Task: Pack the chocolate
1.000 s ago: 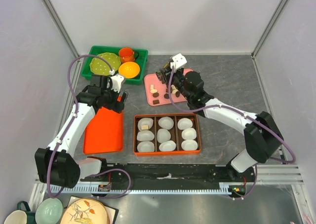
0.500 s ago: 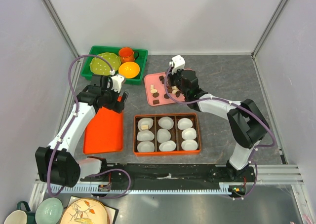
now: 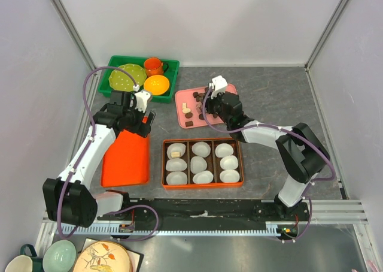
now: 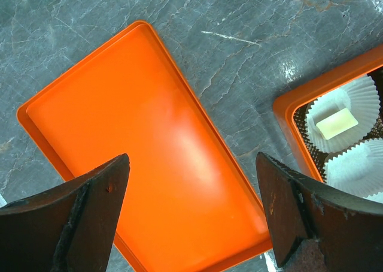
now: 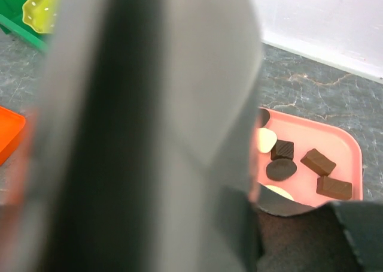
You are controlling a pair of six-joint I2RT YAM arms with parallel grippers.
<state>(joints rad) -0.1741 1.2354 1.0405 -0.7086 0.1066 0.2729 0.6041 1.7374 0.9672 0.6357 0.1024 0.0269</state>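
Note:
The chocolate pieces [image 3: 188, 112] lie on a pink tray [image 3: 182, 98] behind the orange box [image 3: 202, 142] of white paper cups [image 3: 200, 163]. In the right wrist view several brown, dark and cream chocolate pieces [image 5: 281, 169] show on the pink tray [image 5: 350, 158]. One cream piece [image 4: 337, 123] sits in a corner cup of the box. My right gripper [image 3: 209, 109] hangs low over the pink tray. A blurred grey shape fills its wrist view, but a dark jaw tip shows at the bottom right. My left gripper [image 4: 191, 164] stands wide open and empty above the orange lid [image 4: 149, 158].
A green bin [image 3: 111, 80] with a green plate, an orange cup and an orange bowl stands at the back left. The flat orange lid [image 3: 125, 158] lies left of the box. Grey walls close in both sides. Cups and a plate sit below the rail at the near left.
My right wrist has swung and settled a little nearer over the pink tray, and its elbow has folded in. The left arm has not moved.

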